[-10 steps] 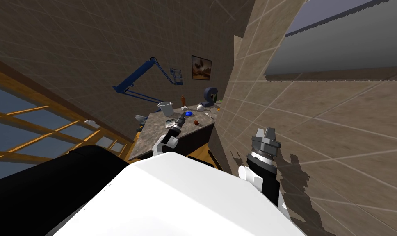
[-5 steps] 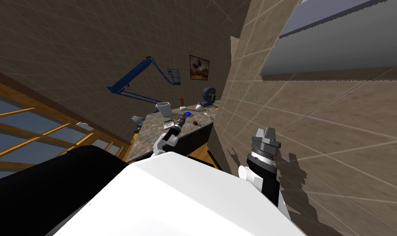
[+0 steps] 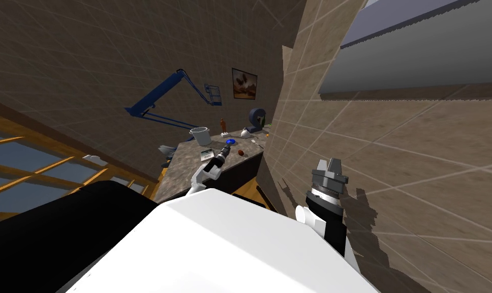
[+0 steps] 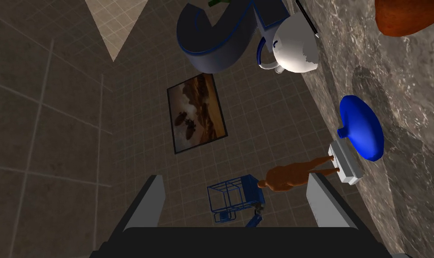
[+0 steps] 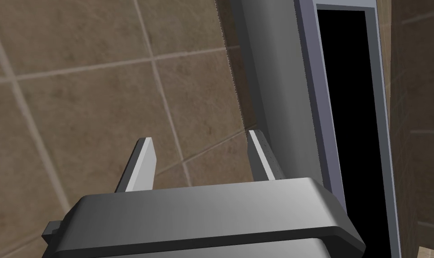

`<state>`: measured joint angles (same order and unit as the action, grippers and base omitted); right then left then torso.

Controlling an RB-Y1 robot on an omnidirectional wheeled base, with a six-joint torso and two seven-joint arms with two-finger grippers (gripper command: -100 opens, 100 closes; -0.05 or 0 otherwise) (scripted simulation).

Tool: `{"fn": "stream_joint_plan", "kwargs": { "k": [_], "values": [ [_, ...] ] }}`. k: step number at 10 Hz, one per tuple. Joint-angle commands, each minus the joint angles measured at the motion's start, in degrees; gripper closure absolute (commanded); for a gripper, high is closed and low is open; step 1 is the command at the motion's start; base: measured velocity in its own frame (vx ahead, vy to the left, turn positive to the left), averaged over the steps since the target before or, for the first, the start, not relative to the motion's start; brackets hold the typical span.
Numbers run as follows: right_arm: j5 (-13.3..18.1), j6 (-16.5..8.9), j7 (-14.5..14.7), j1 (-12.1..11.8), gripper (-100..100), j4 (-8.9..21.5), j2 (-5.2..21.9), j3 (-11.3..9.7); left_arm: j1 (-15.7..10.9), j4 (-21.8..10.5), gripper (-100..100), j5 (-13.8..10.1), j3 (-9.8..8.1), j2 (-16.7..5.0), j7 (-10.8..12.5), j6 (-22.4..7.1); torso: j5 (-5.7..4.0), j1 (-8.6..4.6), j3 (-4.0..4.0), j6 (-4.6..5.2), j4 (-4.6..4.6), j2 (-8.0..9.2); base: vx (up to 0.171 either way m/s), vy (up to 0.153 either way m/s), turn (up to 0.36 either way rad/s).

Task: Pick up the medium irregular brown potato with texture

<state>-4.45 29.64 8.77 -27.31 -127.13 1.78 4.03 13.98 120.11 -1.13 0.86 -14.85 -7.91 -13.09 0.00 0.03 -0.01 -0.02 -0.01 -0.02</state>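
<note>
Brown potato: the lumpy reddish-brown potato [image 3: 240,151] lies on the grey-brown marbled stone worktop [image 3: 189,168], near the left hand [image 3: 225,150] and to its right, apart from it.
Left hand: reached out over the worktop, its two thin blades apart with nothing held. It points along the worktop toward the far wall, so the potato sits off to one side of its line, not between the blades.
Right hand [image 3: 330,168]: raised beside the tiled wall, blades apart, empty.
Neighbours: a flat, round blue dish [image 4: 362,127] lies on the worktop just beyond the left hand's tip, farther off than the potato. A small brown figurine on a white base [image 4: 297,172] and a round white teapot [image 4: 294,42] stand farther off.
Step in hand: approach, by my reading. The hand is not yet lined up and no grasp has begun.
Doing it well: swing the wrist right until the potato is centred between the blades, then come down from above. Straddle its narrower width and close gently but fully.
Watch for: an uneven lump can roll or squirt out of thin blades. Keep the blades clear of the blue dish.
</note>
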Motion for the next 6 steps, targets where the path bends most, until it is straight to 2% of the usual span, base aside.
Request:
{"fn": "stream_joint_plan", "kwargs": {
  "k": [1,6],
  "values": [
    [0.00,0.00,0.00,0.00,0,0.00,0.00,0.00,-1.19,-1.00,-100,-0.62,-0.27,-0.84,-0.16,-2.86,0.00,0.00,0.00,0.00,0.00,0.00,0.014,0.005,-0.080],
    [0.00,0.00,0.00,0.00,0,0.00,0.00,0.00,-3.42,-2.47,-100,-1.46,-0.58,-1.89,-0.51,-11.05,0.00,-0.01,-0.02,0.01,-0.01,-0.05,0.016,0.004,-0.063]
  ]
}}
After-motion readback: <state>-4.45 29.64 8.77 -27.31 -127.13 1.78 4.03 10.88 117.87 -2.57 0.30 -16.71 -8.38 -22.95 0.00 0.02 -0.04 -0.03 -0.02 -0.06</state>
